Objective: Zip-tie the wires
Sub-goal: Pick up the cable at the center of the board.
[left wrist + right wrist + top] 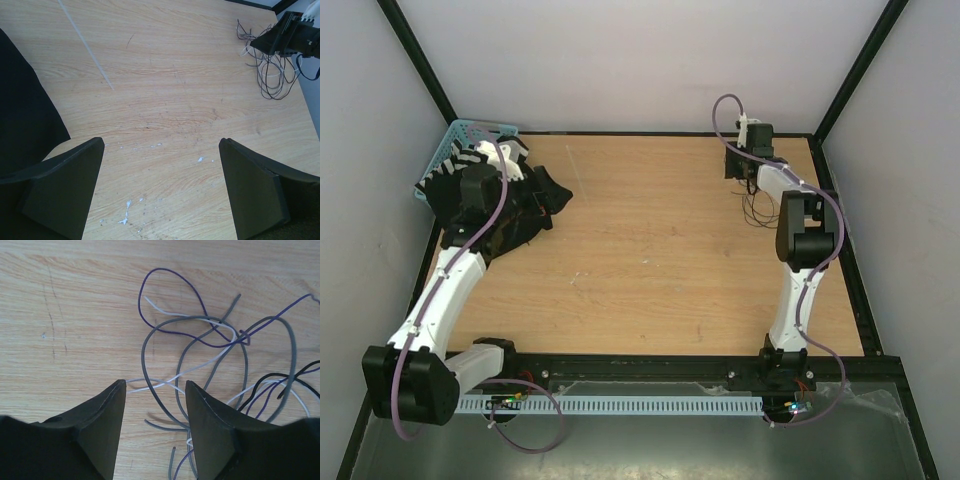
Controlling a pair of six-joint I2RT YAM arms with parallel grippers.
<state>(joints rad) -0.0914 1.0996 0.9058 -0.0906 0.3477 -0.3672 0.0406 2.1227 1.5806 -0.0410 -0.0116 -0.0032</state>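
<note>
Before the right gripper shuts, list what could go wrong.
The right gripper straddles only a white and a grey strand of the loose tangle of thin wires; closing may lift just those, leaving the rest sprawled. The thin white plastic zip tie lies apart from them, so tying may stall.

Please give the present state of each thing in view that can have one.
wires: loose, tangled, lying on the table, not tied.
zip tie: straight, unfastened, lying apart from the wires.
left hand: wide open, holding nothing.
right hand: partly open over the wires, strands between its fingers, not clamped.
black cloth: crumpled, under the left arm.
</note>
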